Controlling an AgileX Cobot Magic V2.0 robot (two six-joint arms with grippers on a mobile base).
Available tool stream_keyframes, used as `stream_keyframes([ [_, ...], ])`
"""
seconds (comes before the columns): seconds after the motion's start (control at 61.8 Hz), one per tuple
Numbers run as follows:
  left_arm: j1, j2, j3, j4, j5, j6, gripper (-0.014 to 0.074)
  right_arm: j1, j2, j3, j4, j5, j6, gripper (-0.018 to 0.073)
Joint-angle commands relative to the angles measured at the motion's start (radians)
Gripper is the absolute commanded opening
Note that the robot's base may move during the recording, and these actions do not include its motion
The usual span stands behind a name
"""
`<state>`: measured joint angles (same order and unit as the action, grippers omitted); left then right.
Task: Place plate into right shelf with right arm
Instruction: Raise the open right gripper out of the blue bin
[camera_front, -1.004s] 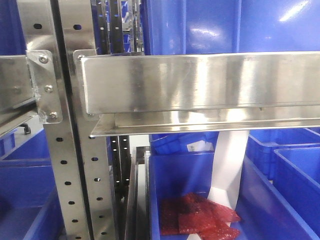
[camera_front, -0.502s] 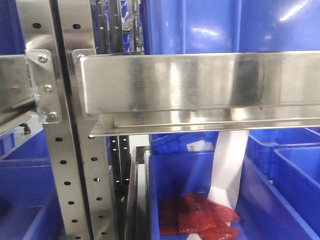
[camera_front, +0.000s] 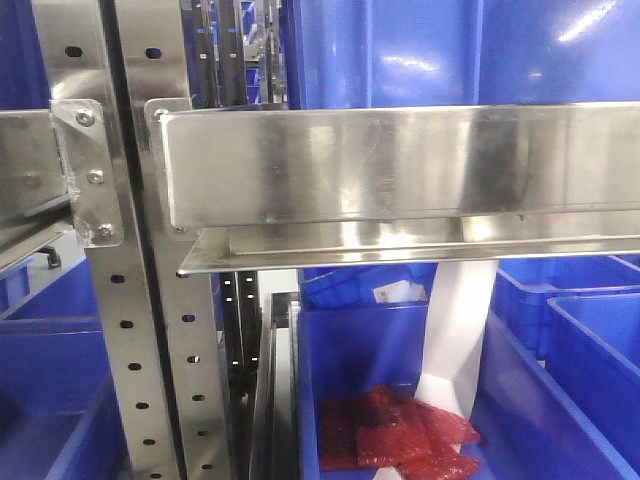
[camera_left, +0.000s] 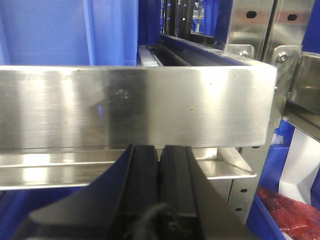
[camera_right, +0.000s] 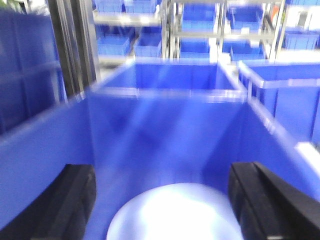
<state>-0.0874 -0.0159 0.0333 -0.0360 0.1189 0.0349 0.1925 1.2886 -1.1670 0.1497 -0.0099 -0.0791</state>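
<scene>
In the right wrist view the white plate (camera_right: 175, 215) lies low in a big blue bin (camera_right: 165, 125) of the right shelf, blurred and cut off by the bottom edge. My right gripper (camera_right: 162, 175) is open, with its black fingers (camera_right: 75, 200) wide apart on either side of the plate and not touching it. My left gripper (camera_left: 160, 165) is shut and empty, close in front of a steel shelf beam (camera_left: 135, 105). The front view shows the right shelf's flat beam (camera_front: 400, 165) and perforated uprights (camera_front: 130, 330), with no gripper and no plate in it.
A blue bin (camera_front: 380, 360) under the beam holds red packets (camera_front: 395, 435) and a white strip (camera_front: 458, 330). More blue bins (camera_right: 285, 95) stand to the right and on racks behind. Steel uprights (camera_right: 67, 45) stand at the left of the right wrist view.
The front view has shifted very slightly, and the reflections on the steel beam have changed a little. Nothing else there has moved.
</scene>
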Motion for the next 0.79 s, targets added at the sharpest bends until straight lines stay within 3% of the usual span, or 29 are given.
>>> stream_keyframes([
  [0.0,-0.006,-0.007,0.008,-0.006,-0.086,-0.003,-0.0047,-0.003,-0.104,-0.04,0.002,-0.047,0.003,0.0632],
  [0.178,-0.006,-0.007,0.008,-0.006,-0.086,-0.003,-0.0047,-0.003,-0.259,-0.04,0.002,0.137,0.003,0.0622],
  [0.275,-0.006,-0.007,0.008,-0.006,-0.086,-0.003,-0.0047,-0.003,-0.336,-0.04,0.002,0.248,0.003,0.0544],
  [0.518,-0.006,-0.007,0.008,-0.006,-0.086,-0.003,-0.0047,-0.003,-0.475,-0.04,0.002,0.465,0.003,0.0123],
  [0.583,-0.006,-0.007,0.008,-0.006,-0.086,-0.003,-0.0047,-0.003,-0.492,-0.039,0.002,0.509,0.003,0.0048],
  [0.777,-0.006,-0.007,0.008,-0.006,-0.086,-0.003,-0.0047,-0.003,-0.501,-0.039,0.002,0.612,0.003,0.0056],
])
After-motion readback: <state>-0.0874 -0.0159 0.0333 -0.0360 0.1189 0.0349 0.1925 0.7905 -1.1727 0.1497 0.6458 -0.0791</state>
